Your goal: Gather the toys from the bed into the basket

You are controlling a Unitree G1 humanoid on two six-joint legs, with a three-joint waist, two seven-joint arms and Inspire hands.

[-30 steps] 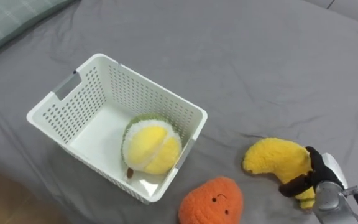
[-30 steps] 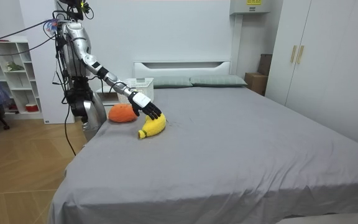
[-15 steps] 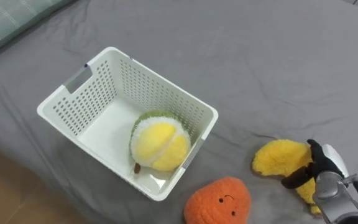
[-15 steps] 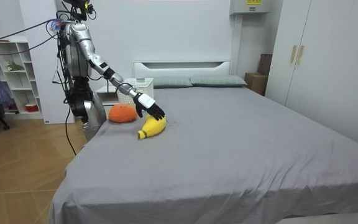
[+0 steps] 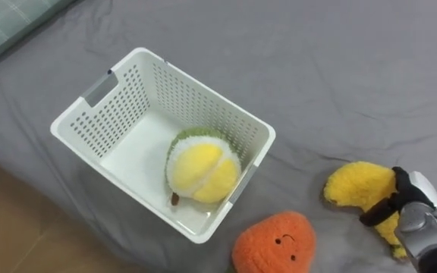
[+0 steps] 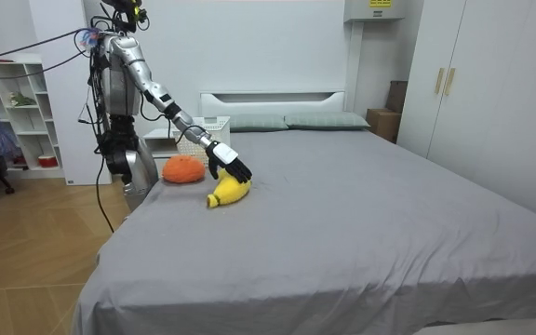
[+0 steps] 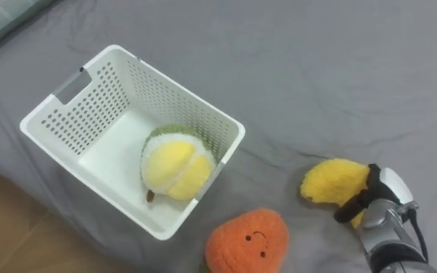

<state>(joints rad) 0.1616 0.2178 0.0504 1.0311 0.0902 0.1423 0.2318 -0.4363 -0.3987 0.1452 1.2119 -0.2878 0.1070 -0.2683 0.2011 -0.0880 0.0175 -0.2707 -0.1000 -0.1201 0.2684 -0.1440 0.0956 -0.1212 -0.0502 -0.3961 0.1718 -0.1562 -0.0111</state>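
Right hand (image 5: 416, 216), fingers (image 5: 378, 214) seemingly around yellow plush banana (image 5: 355, 191).

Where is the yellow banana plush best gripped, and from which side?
Grip the yellow banana plush across its narrower right part, coming from above: it lies flat on the bed, bulky end toward the basket. The right hand curls round it there.

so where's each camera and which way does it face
Left eye view: on the head, looking down at basket, orange plush and banana plush; right hand lower right.
Right eye view: beside it, same scene, same right hand.
Room view: across the room, facing the bed and the whole robot beside it.
All share the banana plush in the right hand.
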